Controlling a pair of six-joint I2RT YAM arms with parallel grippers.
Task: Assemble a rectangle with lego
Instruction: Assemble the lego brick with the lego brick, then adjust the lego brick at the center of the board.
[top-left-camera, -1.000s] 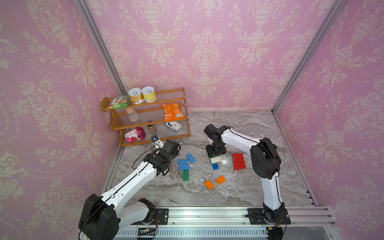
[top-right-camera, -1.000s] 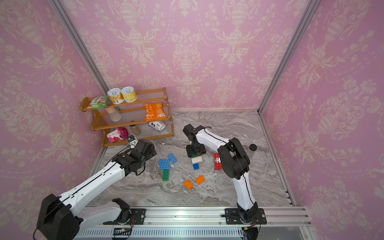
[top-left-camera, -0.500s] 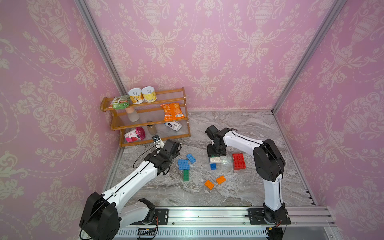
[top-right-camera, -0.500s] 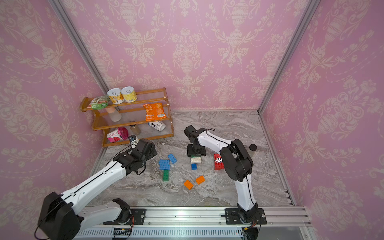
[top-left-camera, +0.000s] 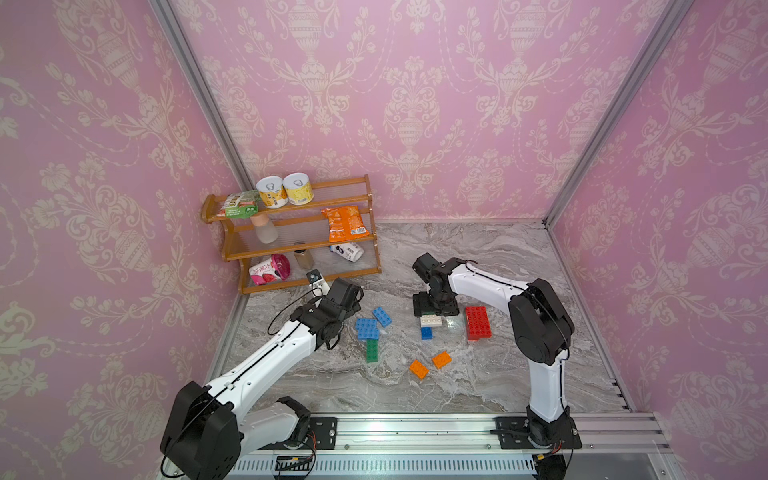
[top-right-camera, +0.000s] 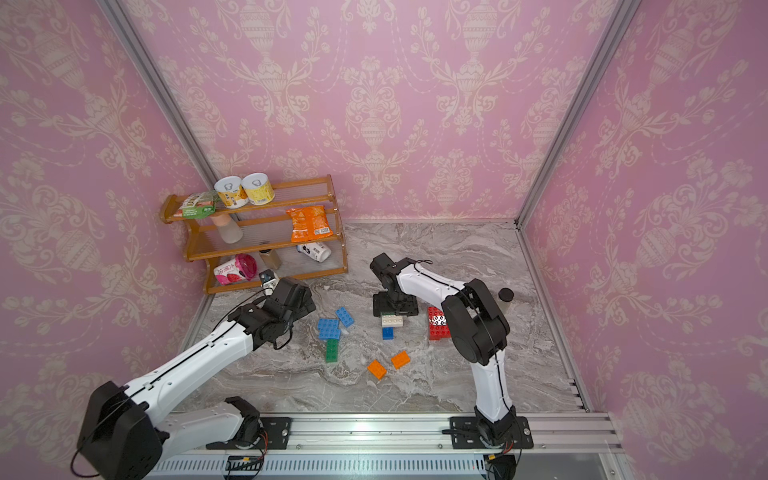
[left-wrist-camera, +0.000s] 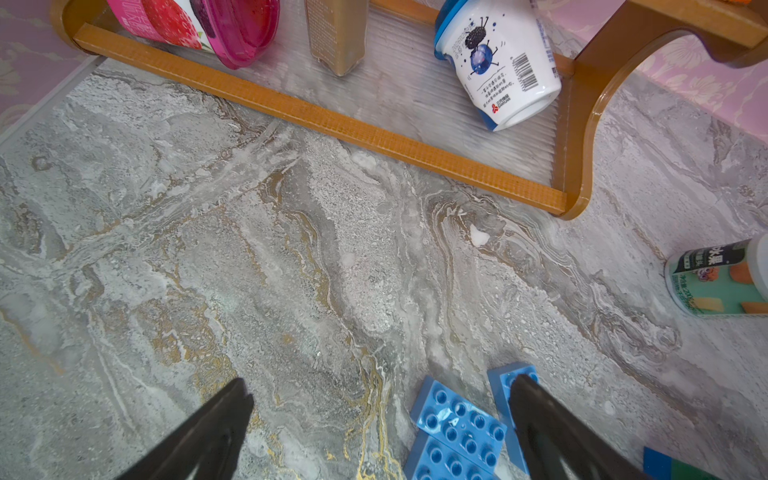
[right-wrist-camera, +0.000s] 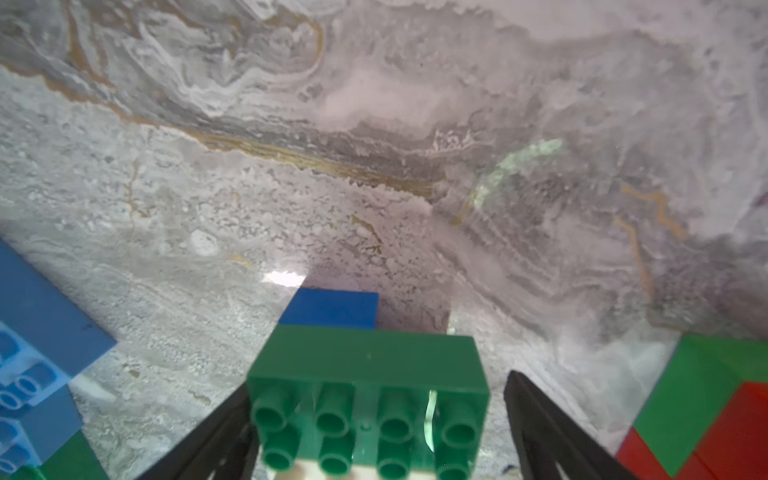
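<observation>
Lego bricks lie scattered on the marble floor. My right gripper (right-wrist-camera: 376, 382) stands open around a green brick (right-wrist-camera: 365, 361); one finger lies close along it and the other (right-wrist-camera: 536, 415) stands clear of it. A white brick (top-left-camera: 431, 321) and a small blue brick (top-left-camera: 426, 333) sit just in front of that gripper (top-left-camera: 434, 308). A red block (top-left-camera: 478, 322) lies to its right. My left gripper (left-wrist-camera: 380, 384) hangs open over bare floor, next to a cluster of blue bricks (left-wrist-camera: 457, 419). In both top views this cluster (top-left-camera: 368, 328) lies above a green brick (top-left-camera: 372, 350), with two orange bricks (top-left-camera: 418, 369) nearer the front.
A wooden shelf rack (top-left-camera: 291, 245) with tins, snack packets and cups stands at the back left, close behind my left gripper (top-left-camera: 349, 297). A small dark-capped bottle (top-right-camera: 505, 296) stands right of the right arm. A green-labelled jar stands on the floor. Pink walls enclose three sides.
The right gripper's jaws have widened around the green brick. Both arms stay roughly where they were, and the bricks at the right gripper have turned slightly; the others have not moved.
</observation>
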